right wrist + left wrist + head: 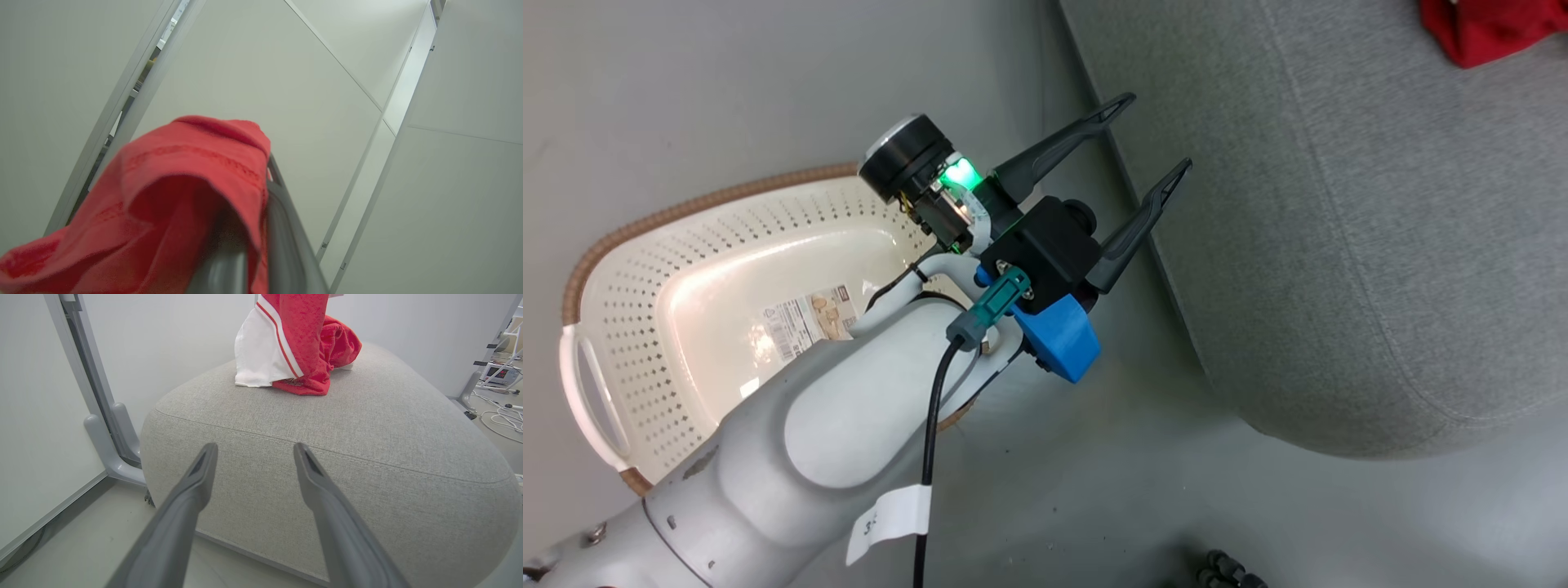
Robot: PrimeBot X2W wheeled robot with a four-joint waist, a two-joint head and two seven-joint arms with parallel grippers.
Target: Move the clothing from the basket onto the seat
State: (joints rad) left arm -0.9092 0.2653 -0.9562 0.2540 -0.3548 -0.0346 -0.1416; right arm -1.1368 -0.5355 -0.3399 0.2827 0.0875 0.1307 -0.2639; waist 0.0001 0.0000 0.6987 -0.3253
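Note:
The cream basket lies on the floor at the left, holding no garments, its label sticker showing. My left gripper hangs open between the basket and the grey seat, its fingers pointing at the seat's side. The left wrist view has the same gripper open before the seat. On the seat's top rests red clothing, and a red-and-white garment hangs down from above onto it. Red clothing shows at the seat's far end. My right gripper points upward, shut on red fabric draped over its fingers.
White wall panels with a grey metal frame foot stand left of the seat. Cables and a small device lie on the floor to the right. A black ribbed object sits at the bottom edge of the grey floor.

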